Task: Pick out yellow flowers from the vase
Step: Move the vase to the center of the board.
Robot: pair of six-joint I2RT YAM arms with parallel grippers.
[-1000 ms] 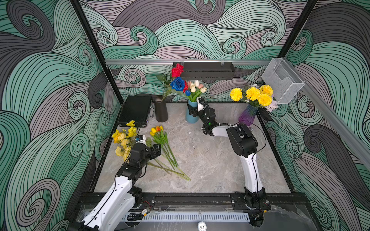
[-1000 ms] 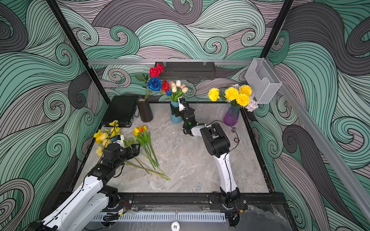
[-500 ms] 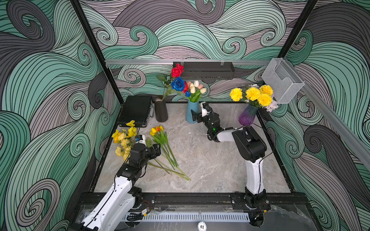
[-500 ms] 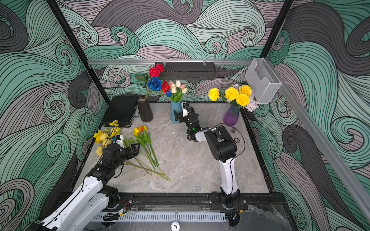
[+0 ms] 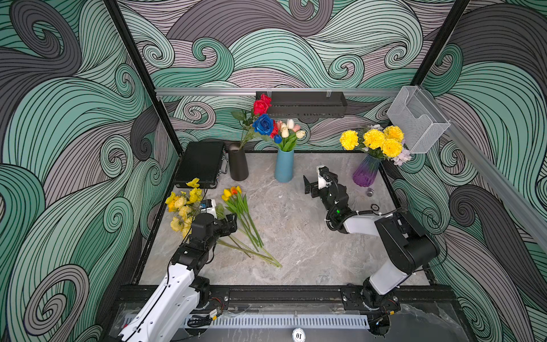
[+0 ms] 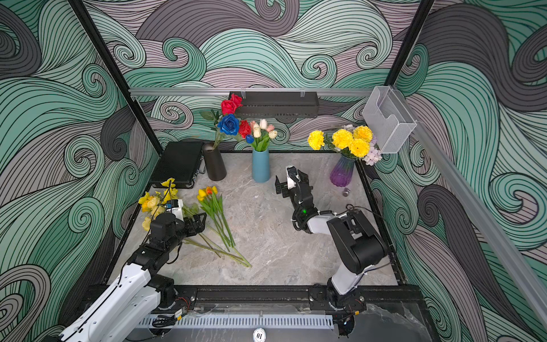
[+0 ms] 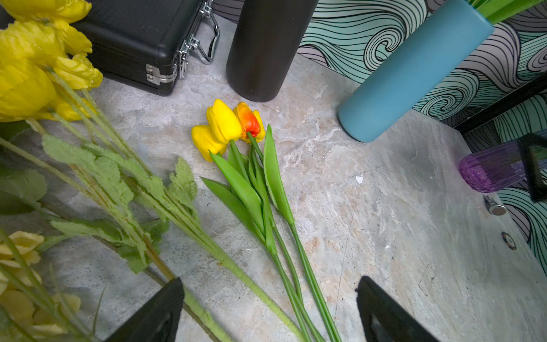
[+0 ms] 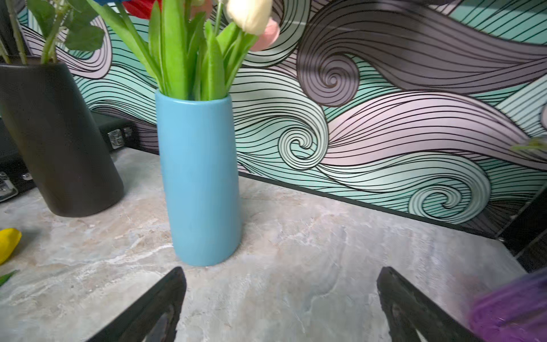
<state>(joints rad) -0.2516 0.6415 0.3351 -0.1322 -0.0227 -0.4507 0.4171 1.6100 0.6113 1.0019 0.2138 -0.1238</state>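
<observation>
Right gripper, wide and empty, between blue vase and purple vase

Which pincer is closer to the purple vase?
Right. The right pincer is between the purple vase and the blue vase; the left pincer is across the table, by the lying yellow flowers.

Swirl-patterned walls, grey marble tabletop
</observation>
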